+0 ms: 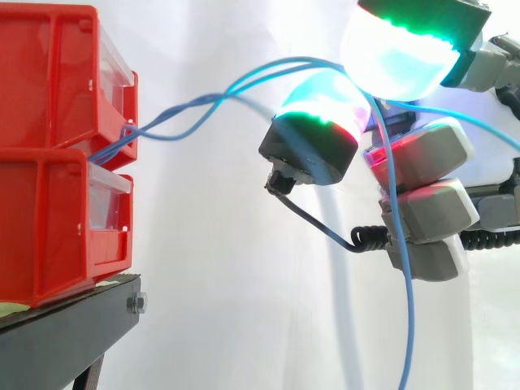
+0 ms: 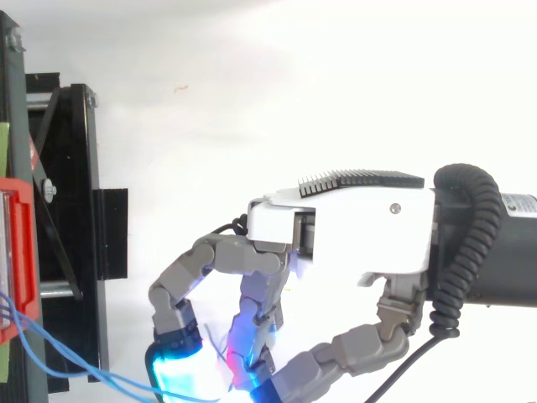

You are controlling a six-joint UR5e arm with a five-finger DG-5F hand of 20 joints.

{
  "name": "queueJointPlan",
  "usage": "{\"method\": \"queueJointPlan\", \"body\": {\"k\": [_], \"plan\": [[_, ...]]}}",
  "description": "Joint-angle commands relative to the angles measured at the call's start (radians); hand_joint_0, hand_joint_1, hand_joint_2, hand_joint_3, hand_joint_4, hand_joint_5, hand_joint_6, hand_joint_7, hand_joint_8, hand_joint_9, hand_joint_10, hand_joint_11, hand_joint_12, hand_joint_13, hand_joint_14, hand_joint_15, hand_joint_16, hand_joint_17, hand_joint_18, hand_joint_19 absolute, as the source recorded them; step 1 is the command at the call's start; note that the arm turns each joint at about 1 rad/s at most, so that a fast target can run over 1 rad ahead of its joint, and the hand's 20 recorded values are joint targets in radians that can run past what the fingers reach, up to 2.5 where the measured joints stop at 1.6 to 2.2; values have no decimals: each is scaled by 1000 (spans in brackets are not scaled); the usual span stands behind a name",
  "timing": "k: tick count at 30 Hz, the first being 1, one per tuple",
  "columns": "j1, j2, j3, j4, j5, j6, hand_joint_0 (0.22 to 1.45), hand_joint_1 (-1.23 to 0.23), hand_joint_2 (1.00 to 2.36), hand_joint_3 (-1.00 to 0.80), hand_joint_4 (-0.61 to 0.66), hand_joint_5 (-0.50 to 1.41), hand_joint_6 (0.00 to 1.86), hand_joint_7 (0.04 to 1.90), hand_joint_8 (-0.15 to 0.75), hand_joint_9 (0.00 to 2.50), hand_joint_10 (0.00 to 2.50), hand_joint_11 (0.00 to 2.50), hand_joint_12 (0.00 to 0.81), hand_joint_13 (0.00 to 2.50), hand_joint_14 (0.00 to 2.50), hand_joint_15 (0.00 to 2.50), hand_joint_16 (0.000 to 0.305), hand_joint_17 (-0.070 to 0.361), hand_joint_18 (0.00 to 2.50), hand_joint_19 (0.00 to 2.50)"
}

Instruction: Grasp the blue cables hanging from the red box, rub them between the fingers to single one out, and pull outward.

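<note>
Two red bins are stacked at the left of the side view, the upper bin (image 1: 49, 73) above the lower bin (image 1: 41, 227). Thin blue cables (image 1: 215, 97) come out from under the upper bin's front, cross once, and arc rightwards up to my hand (image 1: 422, 154). The hand's fingers are curled, and the cables pass between the glowing cyan-green fingertips (image 1: 317, 114). Beyond the pinch one cable hangs straight down (image 1: 409, 309) and another trails off right. From above, the hand (image 2: 361, 227) reaches in from the right, with the cables (image 2: 75, 361) running from the bin (image 2: 17, 252) to its fingertips.
The bins rest on a black stand (image 1: 73, 317), whose frame (image 2: 59, 168) lies along the left in the top view. A white curtain backs the whole scene. Open air separates the bins from the hand.
</note>
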Motion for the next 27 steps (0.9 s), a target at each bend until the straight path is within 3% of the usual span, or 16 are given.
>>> {"method": "queueJointPlan", "body": {"k": [1, 7, 10, 15, 27], "plan": [[0, 0, 0, 0, 0, 0, 660, -946, 1014, -213, 89, -85, 924, 1075, 399, 1348, 18, 832, 432, 1306, 22, 746, 56, 127, 1192, 661], [0, 0, -1, 0, 0, 2, 708, -989, 1008, -392, 103, -98, 928, 1041, 384, 1311, 20, 847, 416, 1279, 23, 757, 52, 117, 1141, 672], [0, -1, 0, 0, 0, 0, 666, -985, 1000, -500, 121, -94, 924, 1031, 379, 1311, 20, 842, 411, 1275, 24, 763, 51, 115, 1138, 679], [0, -1, -1, 0, 0, 0, 555, -876, 1000, -500, 130, -76, 909, 1057, 397, 1371, 20, 829, 414, 1296, 21, 757, 53, 119, 1147, 677], [0, -1, -1, -2, 0, 0, 573, -714, 1002, -465, 95, -54, 890, 1111, 399, 1464, 18, 817, 409, 1341, 21, 759, 53, 119, 1166, 706]]}}
